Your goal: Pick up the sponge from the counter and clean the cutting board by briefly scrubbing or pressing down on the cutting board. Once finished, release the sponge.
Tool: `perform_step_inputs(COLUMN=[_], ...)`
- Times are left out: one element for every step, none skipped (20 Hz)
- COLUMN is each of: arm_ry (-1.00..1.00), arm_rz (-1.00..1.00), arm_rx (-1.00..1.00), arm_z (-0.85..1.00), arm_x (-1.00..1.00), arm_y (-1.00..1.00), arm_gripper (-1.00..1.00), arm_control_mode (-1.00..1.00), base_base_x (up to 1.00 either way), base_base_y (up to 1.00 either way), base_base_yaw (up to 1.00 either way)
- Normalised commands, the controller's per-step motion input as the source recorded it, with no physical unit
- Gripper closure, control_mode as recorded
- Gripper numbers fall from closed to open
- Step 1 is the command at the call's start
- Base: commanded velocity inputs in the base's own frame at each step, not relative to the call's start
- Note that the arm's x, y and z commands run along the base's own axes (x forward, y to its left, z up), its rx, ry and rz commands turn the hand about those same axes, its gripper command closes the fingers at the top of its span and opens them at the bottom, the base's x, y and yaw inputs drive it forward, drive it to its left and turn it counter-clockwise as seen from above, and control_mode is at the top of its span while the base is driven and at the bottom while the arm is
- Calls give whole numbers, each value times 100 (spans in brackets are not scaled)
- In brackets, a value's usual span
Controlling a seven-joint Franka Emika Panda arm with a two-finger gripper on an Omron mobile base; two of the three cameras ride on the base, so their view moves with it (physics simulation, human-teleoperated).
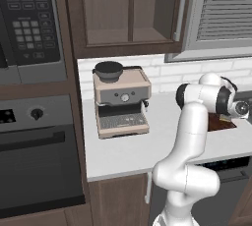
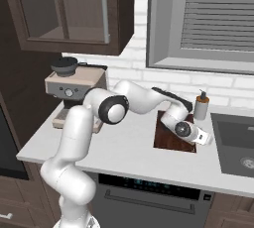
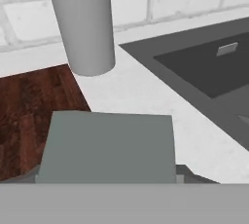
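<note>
**At the board's right edge: sponge in hand, scrub and release look pending**

On the right half of the right base view, the end effector [image 2: 202, 138] sits low at the right edge of the cutting board [image 2: 166, 135], near the soap dispenser [image 2: 201, 105] and to the left of the sink [image 2: 235, 142].

Progress, as a judgement:
- Pickup looks done. In the hand view a grey-green slab, most likely the scrub face of the sponge [image 3: 107, 147], sits at lower centre right where the fingertips would be. Reads as clamped on the sponge, though the fingertips themselves are hidden behind it.
- Sponge position: partly over the dark wood at lower left of the hand view, partly over the white worktop [image 3: 146, 91]. So it straddles the board's edge.
- Contact with the board: cannot tell. No view shows whether the sponge is pressed down or just above.
- Left to do: a press or scrub on the board if it hasn't happened yet, then release.

Arm pose:
- In the left base view the arm rises from lower centre and reaches right, with the wrist at the right edge of the frame over the board.
- In the right base view it arches from lower left over the worktop and drops down to the board, hand angled toward the sink.

The coffee machine [image 1: 120, 99] stands well apart, to the left.
</note>
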Motion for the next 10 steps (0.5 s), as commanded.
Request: perform_step_inputs(arm_ry=[-32,-30,-28,-28,-20,-16,-11,-8,-7,-5], arm_rz=[0,0,0,0,0,0,0,0,0,0], arm_rx=[-9,-8,-8,-5,-1,-1,0,0,0,0], arm_z=[-100,-100,-100,-80,-60,-33,-24,-22,-21,-26], arm_x=[14,19,25,41,51,49,48,54,54,56], arm_y=[39,41,42,37,37,36,36,38,43,40], arm_gripper=[100,100,100,100,100,100,100,100,100,100], arm_control_mode=[-100,-100,-100,-100,-100,-100,-100,-100,-100,-100], base_base_x=[0,0,0,0,0,0,0,0,0,0], base_base_y=[0,0,0,0,0,0,0,0,0,0], base_base_yaw=[0,0,0,0,0,0,0,0,0,0])
